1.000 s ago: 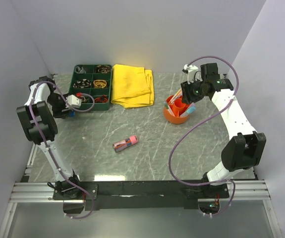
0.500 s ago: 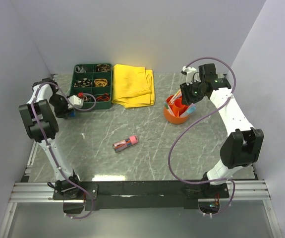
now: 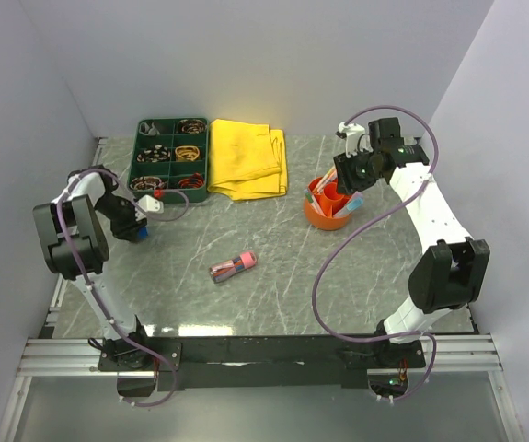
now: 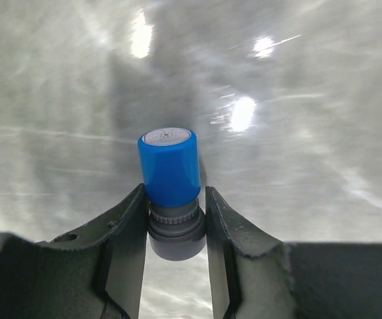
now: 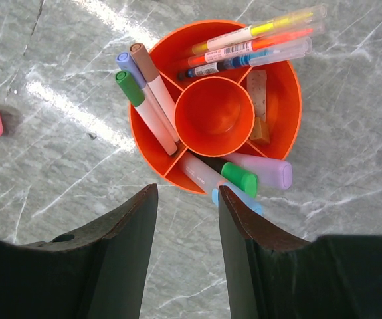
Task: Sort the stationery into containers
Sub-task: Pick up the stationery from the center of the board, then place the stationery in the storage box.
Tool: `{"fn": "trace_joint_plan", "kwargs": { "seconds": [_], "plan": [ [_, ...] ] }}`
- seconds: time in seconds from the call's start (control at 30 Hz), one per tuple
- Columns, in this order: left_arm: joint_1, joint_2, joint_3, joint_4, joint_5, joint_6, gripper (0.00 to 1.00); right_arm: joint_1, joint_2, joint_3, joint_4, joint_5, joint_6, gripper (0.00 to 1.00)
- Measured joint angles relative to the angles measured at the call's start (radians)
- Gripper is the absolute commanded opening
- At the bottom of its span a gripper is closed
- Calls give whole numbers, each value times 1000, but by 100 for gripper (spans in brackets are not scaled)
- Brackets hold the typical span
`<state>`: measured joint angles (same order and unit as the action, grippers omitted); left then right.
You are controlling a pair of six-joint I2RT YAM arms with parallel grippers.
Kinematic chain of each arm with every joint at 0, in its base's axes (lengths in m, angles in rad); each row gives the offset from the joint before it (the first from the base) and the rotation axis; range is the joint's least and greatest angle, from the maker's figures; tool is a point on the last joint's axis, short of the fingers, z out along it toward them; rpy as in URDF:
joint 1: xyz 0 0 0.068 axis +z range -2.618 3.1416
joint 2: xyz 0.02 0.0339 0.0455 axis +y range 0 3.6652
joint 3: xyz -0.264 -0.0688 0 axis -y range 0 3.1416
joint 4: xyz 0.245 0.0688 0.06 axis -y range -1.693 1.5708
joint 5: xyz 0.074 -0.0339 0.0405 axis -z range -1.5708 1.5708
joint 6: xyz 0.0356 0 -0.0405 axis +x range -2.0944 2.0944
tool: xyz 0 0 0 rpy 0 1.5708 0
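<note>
Where the left arm's jaws reach out over the worktop point(image 3: 273, 285), just in front of the near left corner of the dark green compartment tray point(image 3: 173, 155), they are closed narrow on a stubby cylinder point(image 4: 171, 166) with a bright blue cap and a grey ribbed collar. The wrist view shows both fingers pressed against its sides, with bare marble beyond it. Whether it touches the worktop I cannot tell.

The right arm's jaws stand apart with nothing between them, directly above the round orange pot point(image 5: 291, 100), which sits at the right of the worktop, near the folded yellow cloth point(image 3: 246, 158). Around the pot's empty central cup point(image 5: 214, 116), one section holds three clear pens point(image 5: 250, 43) with yellow, orange and blue ink. Another holds three white markers point(image 5: 147, 100) capped green, blue and brown. A third holds a green-capped marker point(image 5: 238, 178) beside a lilac highlighter point(image 5: 270, 174). A small tan piece point(image 5: 258, 100) lies in the fourth.

A clear case with a pink cap and things inside lies loose mid-worktop, well apart from both containers. The tray's compartments hold small bits, too small to identify.
</note>
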<state>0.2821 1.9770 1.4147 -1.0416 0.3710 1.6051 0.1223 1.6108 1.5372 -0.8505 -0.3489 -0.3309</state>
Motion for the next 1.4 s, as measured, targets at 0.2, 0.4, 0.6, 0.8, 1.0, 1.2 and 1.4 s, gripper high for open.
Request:
{"fn": "trace_joint_plan", "kwargs": {
  "seconds": [0.2,0.4,0.6,0.8,1.0,1.2,1.4],
  "plan": [
    [-95,-164,-16,-106,97,-61,7,0,-19,-14,7,-7,9,48],
    [-421,-242,190,-113,245,-210,9,-7,-73,-43,21,-2,34,47],
    [-631,-104,489,9,390,-449,11,-75,-101,-51,53,27,67,47],
    [-736,84,620,377,500,-814,10,-208,-101,-53,60,-13,93,52],
    [-798,216,622,785,561,-1234,12,-278,-102,-52,36,-360,135,61],
    [-840,230,622,953,584,-1393,11,-274,-111,-52,81,-620,261,84],
    [-883,230,620,987,591,-1429,11,-269,-110,-52,142,-695,366,84]
  ]
}}
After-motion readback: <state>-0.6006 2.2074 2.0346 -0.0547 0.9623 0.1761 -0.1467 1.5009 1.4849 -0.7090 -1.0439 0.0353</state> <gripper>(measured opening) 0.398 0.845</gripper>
